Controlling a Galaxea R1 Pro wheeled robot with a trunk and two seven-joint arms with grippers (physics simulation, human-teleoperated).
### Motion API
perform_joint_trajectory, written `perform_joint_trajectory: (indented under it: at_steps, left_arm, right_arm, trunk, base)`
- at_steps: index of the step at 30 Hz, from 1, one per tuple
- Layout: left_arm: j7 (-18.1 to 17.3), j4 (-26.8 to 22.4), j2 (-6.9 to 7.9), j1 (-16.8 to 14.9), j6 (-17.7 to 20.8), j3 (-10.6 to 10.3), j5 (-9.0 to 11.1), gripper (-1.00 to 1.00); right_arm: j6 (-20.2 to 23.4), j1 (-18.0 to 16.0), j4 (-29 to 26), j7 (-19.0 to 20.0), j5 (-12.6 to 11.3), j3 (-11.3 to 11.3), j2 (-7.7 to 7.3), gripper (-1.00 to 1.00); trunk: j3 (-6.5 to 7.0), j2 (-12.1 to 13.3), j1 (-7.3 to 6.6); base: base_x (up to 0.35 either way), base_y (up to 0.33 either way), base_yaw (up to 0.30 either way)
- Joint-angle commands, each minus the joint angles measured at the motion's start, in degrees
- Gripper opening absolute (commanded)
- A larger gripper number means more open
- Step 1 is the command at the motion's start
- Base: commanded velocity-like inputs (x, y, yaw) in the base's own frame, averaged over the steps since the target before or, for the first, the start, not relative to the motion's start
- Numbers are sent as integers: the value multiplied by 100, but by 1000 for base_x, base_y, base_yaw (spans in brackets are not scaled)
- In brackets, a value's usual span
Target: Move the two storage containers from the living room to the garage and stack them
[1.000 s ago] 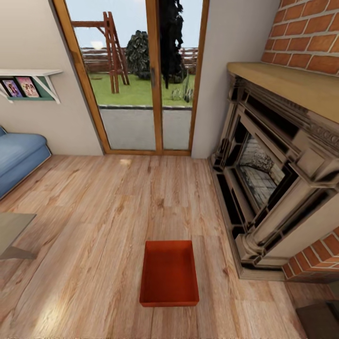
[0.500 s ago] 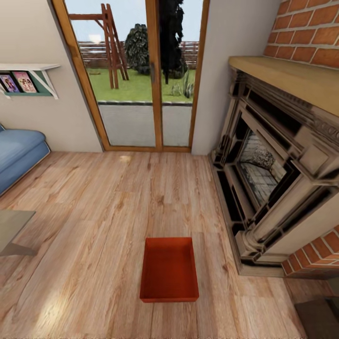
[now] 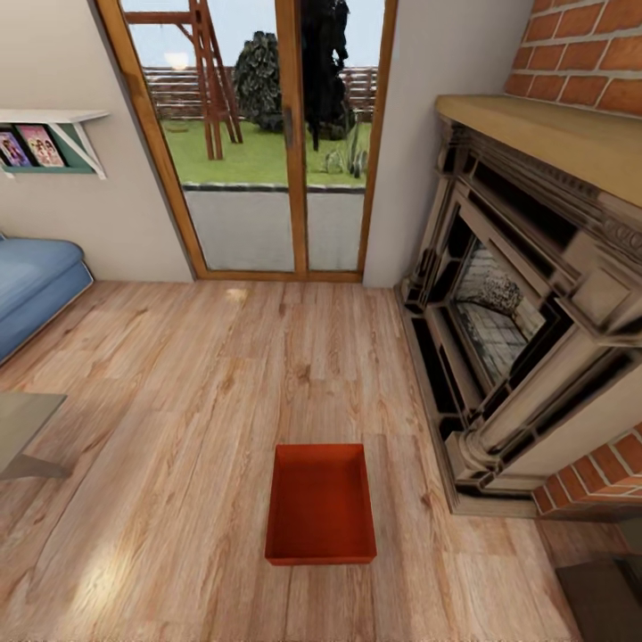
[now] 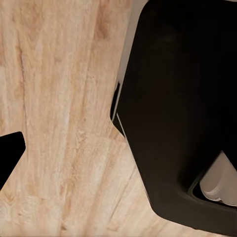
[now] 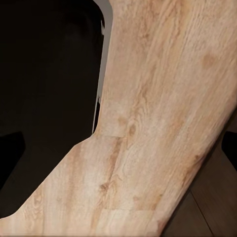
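I am in the living room. One orange-red storage container (image 3: 321, 504) lies open side up on the light wood-plank flooring (image 3: 178, 401), straight ahead and left of the fireplace. It holds nothing. In the left wrist view a dark fingertip (image 4: 10, 158) of my left gripper (image 4: 118, 160) shows at the picture's edge over the planks, beside my black base (image 4: 182, 113). In the right wrist view my right gripper (image 5: 118, 158) stands open, its fingertips (image 5: 10, 158) far apart over bare planks. Both grippers hold nothing. The garage is out of view.
An ornate stone fireplace (image 3: 535, 294) with brick fills the right side. Wood-framed glass doors (image 3: 267, 160) stand in the far wall. A blue sofa (image 3: 36, 285) and a low table corner (image 3: 22, 428) are at the left. A dark object (image 3: 606, 597) sits at the lower right.
The whole head view has shifted a little, so the camera has moved. The container lies in the same spot on the planks.
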Motion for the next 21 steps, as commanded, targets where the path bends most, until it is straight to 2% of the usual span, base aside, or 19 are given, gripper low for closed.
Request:
perform_joint_trajectory:
  at_steps: [1, 21]
  left_arm:
    - [8, -1, 0, -2, 1, 27, 23, 100]
    - [8, -1, 0, -2, 1, 27, 23, 100]
  right_arm:
    - [-30, -7, 19, -12, -4, 37, 2, 100]
    - [-9, -7, 19, -7, 13, 37, 12, 100]
  trunk:
    - [-18, -9, 2]
    - [-198, -9, 2]
  base:
    - [0, 0, 0]
    - [0, 0, 0]
